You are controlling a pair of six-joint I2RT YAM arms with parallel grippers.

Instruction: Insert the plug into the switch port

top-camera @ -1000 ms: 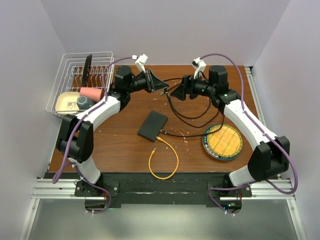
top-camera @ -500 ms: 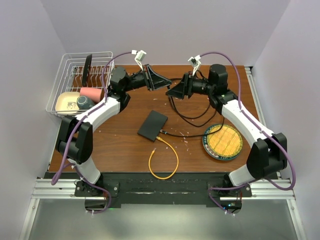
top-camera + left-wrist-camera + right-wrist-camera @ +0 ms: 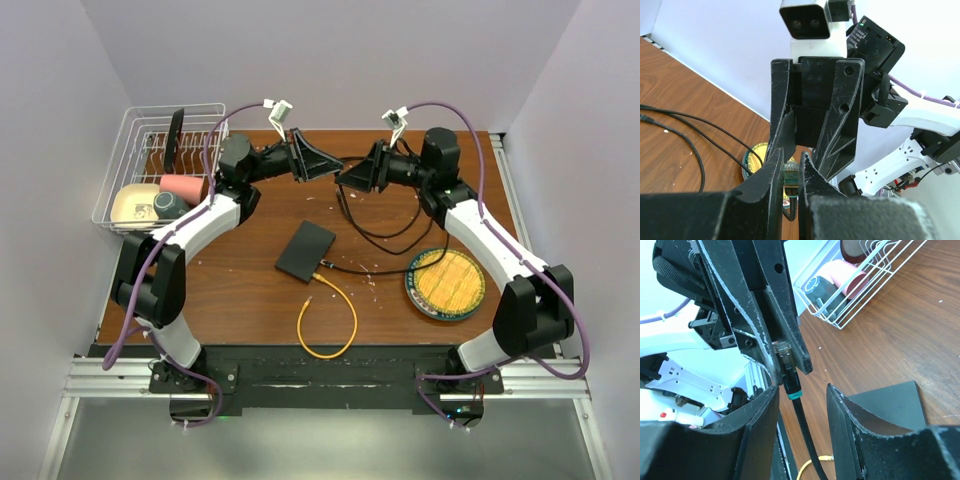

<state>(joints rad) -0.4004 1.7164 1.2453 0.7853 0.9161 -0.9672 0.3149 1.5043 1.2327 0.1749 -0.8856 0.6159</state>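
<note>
The plug (image 3: 790,175), clear-tipped with a teal ring on a black cable (image 3: 365,228), is pinched between the fingers of my left gripper (image 3: 790,162), held in the air above the back of the table. My right gripper (image 3: 802,390) faces it tip to tip. Its jaws stand open on either side of the cable just below the plug (image 3: 788,371), and the right finger is clear of it. In the top view the left gripper (image 3: 331,171) and right gripper (image 3: 345,180) almost meet. The switch (image 3: 305,251), a flat black box, lies on the table in front of them and also shows as the switch (image 3: 890,405) in the right wrist view.
A yellow cable (image 3: 330,320) loops on the wood in front of the switch. A round yellow-and-dark plate (image 3: 445,283) sits at the right. A white wire dish rack (image 3: 160,165) with cups stands at the back left. Black cable loops lie behind the switch.
My right gripper's jaws have narrowed around the cable below the plug. Both grippers rose a little a second ago and have since stayed nearly still. The left gripper keeps its hold.
</note>
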